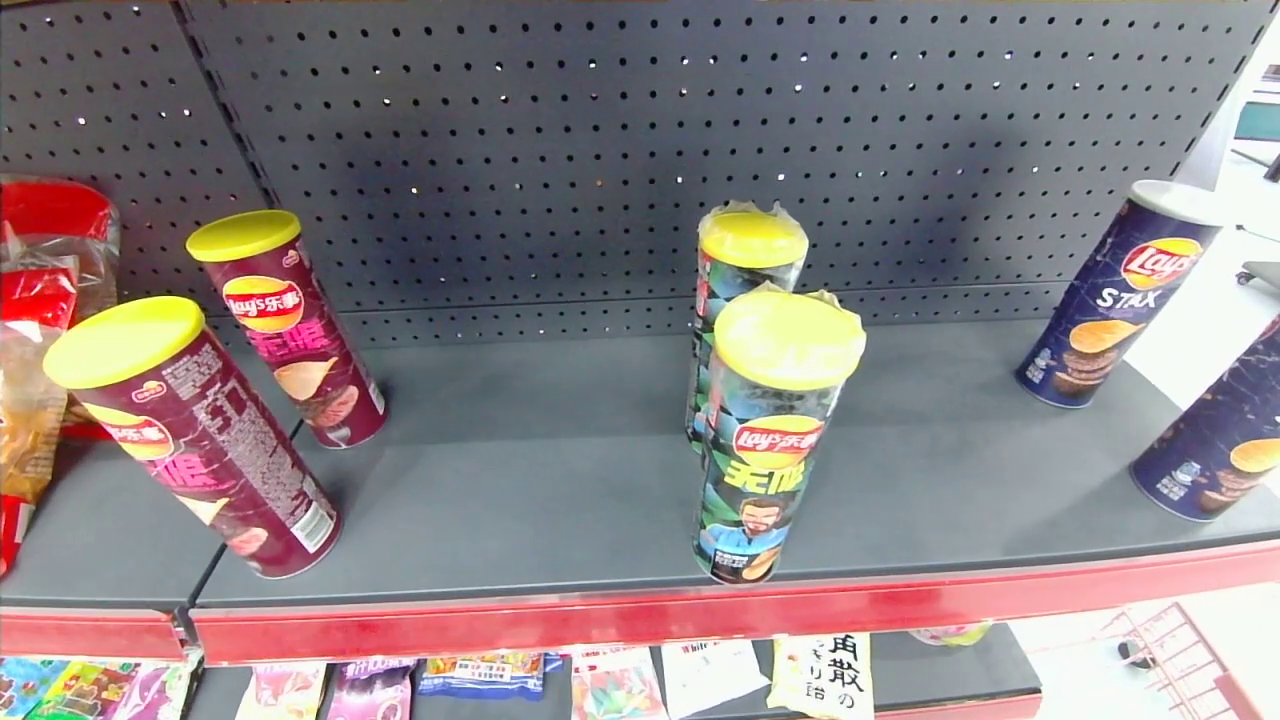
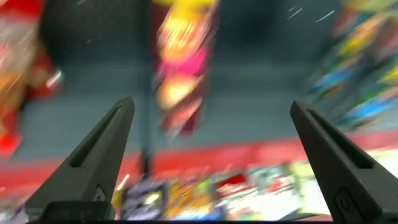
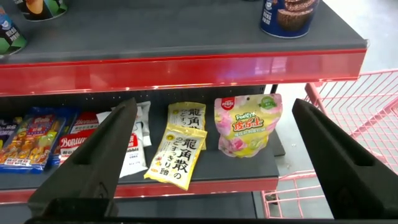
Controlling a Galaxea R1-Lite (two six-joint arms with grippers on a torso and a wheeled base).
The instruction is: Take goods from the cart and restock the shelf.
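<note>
Six cyl. chip cans [image 1: 765, 450], smooth plastic lids [image 1: 788, 338], perforated metal backing [image 1: 600, 150]

Upright chip cans [image 1: 765, 450] on grey shelf [image 1: 560, 480]

On the upper shelf [image 1: 560, 480], three front-and-back pairs, well apart. At left, front left can [image 1: 190, 440] near the edge, rear left can [image 1: 290, 330] behind it and a little further right. In the middle, front middle can [image 1: 770, 440] at the edge, rear middle can [image 1: 745, 270] just behind. At right, rear right can [image 1: 1110, 300] deep on the shelf, front right can [image 1: 1210, 440] nearer the edge. Far left, snack bags [image 1: 40, 330]. Underneath, lower shelf [image 1: 940, 670] with packets [image 1: 820, 675] in a row. Beside its right end, cart [image 1: 1180, 655].
</note>
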